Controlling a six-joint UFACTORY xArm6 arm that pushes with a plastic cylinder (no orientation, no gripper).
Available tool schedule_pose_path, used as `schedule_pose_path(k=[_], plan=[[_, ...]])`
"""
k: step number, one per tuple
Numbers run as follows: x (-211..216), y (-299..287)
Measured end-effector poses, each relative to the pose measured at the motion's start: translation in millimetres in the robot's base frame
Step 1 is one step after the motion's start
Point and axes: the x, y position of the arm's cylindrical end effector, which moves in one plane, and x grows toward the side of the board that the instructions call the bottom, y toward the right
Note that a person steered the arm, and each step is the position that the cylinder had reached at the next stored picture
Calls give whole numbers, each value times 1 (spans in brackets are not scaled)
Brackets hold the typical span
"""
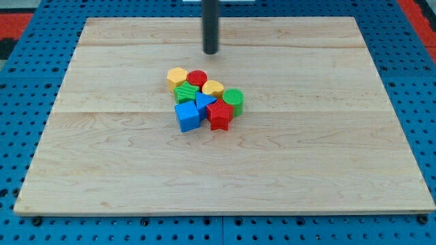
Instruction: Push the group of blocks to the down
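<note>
A tight group of blocks sits near the board's middle. It holds a yellow hexagon [177, 77], a red cylinder [197, 77], a yellow heart [212, 87], a green cylinder [233, 99], a green star [185, 92], a blue triangle [204, 102], a blue cube [187, 116] and a red star [219, 114]. My tip [211, 52] stands on the board toward the view's top of the group, a short gap above the red cylinder and the yellow heart, touching no block.
The wooden board [327, 150] lies on a blue perforated table [13, 102]. The board's edges run near all four sides of the view.
</note>
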Motion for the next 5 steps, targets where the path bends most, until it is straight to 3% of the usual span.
schedule_pose_path(k=[2, 3, 5], plan=[[95, -9], [112, 15], [104, 27]])
